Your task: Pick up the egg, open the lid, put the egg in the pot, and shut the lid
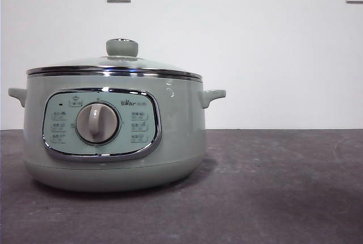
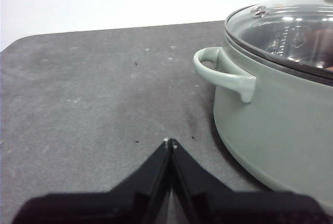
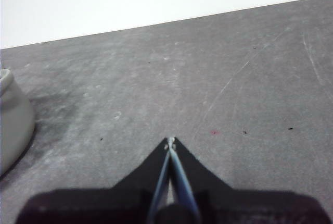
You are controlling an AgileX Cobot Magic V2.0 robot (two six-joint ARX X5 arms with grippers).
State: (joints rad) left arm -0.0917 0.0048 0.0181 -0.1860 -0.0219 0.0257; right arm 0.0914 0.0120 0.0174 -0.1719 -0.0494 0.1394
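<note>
- The pot [image 1: 113, 136] sits on the dark counter [image 1: 283, 187] with the lid [image 1: 116, 68] seated flat on its rim and the green knob [image 1: 122, 47] pointing straight up.
- Through the glass in the left wrist view there's a brownish blur inside that might be the egg [image 2: 318, 47], but I honestly can't tell. No egg shows anywhere on the open counter.
- Left gripper [image 2: 170, 143] hangs low over the counter just beside the pot's side handle [image 2: 225, 73], fingers pressed together and holding nothing.
- Right gripper [image 3: 170, 141] is over bare counter on the pot's other side, fingers pressed together too, also empty.
- What could go wrong, in my opinion:
  - If that blur isn't the egg, the arms have nothing to pick up and will grab air.
  - The left gripper is close to the handle, so a sideways swing could clip it and shove the pot.
  - The knob is smooth and round, and a shallow pinch could slip and drop the glass lid back onto the rim.
  - Fingers have to spread before any grab, otherwise they just poke.
</note>
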